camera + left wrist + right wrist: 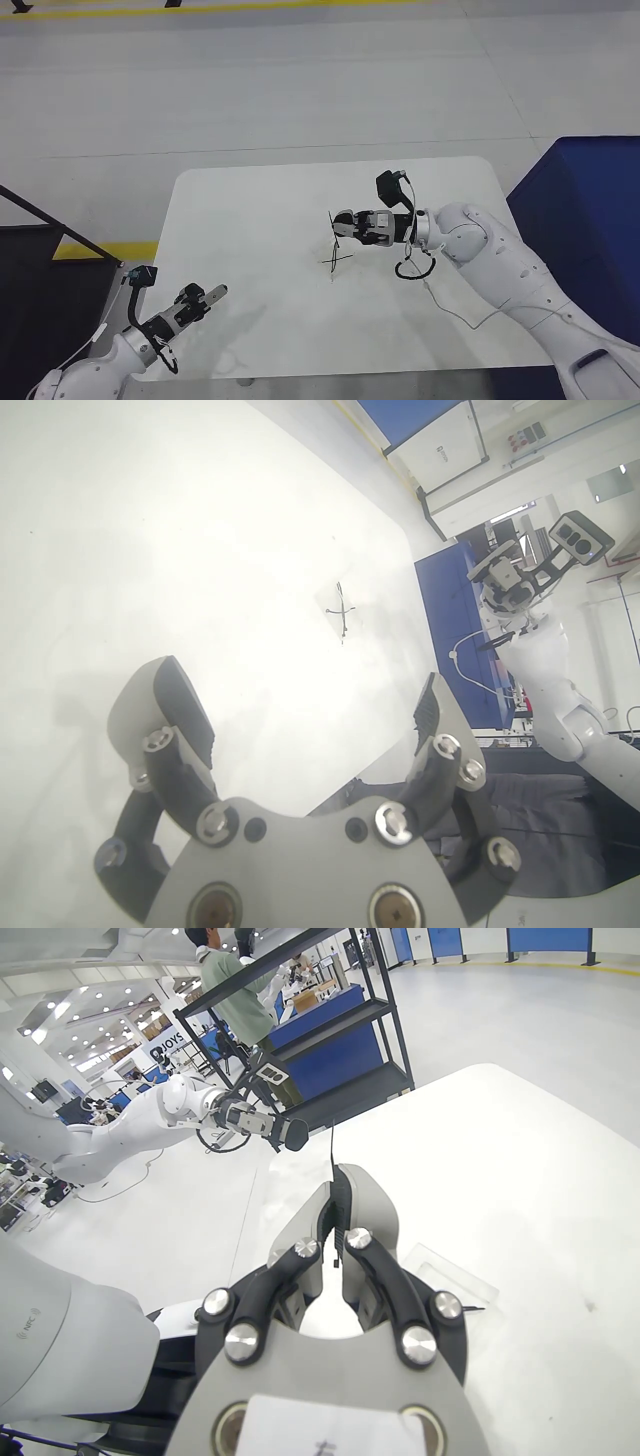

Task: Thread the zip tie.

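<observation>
Black zip tie [332, 1144] inside right pincer [336, 1178]

Glossy white arm shells [500, 265], looped black cables [402, 273], black gripper [297, 672] linkages, silver screws [304, 1248], ribbed pads [185, 700].

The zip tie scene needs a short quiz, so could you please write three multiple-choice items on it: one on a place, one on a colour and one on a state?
1. Where is the left tool?
A. over the table's near left part
B. at its far right corner
C. beyond its far edge

2. What colour is the zip tie in the right tool?
A. white
B. red
C. black

3. How is the right tool?
A. wide open
B. shut on the zip tie
C. shut on nothing

Answers:
1 A: the top view shows it there.
2 C: a thin black strip sticks out past its tips.
3 B: the right wrist view shows it closed with the tie pinched between.
</observation>
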Tool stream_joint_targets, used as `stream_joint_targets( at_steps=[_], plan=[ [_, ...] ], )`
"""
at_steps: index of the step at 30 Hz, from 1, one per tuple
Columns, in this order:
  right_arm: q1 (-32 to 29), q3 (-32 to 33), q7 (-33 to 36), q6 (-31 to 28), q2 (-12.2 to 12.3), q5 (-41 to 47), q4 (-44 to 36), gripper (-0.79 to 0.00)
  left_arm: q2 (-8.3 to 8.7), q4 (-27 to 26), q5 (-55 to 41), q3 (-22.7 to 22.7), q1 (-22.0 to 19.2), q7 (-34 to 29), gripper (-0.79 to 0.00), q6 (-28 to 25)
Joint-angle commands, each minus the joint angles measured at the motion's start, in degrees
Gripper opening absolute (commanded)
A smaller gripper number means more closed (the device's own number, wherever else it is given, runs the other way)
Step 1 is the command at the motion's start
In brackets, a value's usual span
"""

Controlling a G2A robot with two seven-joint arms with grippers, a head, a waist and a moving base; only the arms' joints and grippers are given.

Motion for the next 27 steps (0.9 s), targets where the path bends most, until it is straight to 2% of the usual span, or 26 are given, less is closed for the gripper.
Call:
stream_joint_targets(
  at_steps=[1, 11, 15, 20, 27],
  plan=[
    [0.00, 0.00, 0.00, 0.00, 0.00, 0.00, 0.00, -0.785, 0.00, 0.00, 0.00, 0.00, 0.00, 0.00, 0.000, 0.00],
    [-0.87, 0.53, -1.33, 1.12, -0.02, 0.93, -0.97, -0.785, 0.00, 0.00, 0.00, 0.00, 0.00, 0.00, 0.000, 0.00],
    [-2.30, 2.32, -0.91, 1.72, 0.35, 11.62, -1.37, -0.785, 0.00, 0.00, 0.00, 0.00, 0.00, 0.00, 0.000, 0.00],
    [-2.02, 2.67, 9.42, 3.78, 0.87, 30.97, -3.75, -0.785, 0.00, 0.00, 0.00, 0.00, 0.00, 0.00, 0.000, 0.00],
    [-1.88, 2.73, 10.24, 3.92, 0.91, 31.55, -3.85, -0.785, 0.00, 0.00, 0.00, 0.00, 0.00, 0.00, 0.000, 0.00]
  ],
)
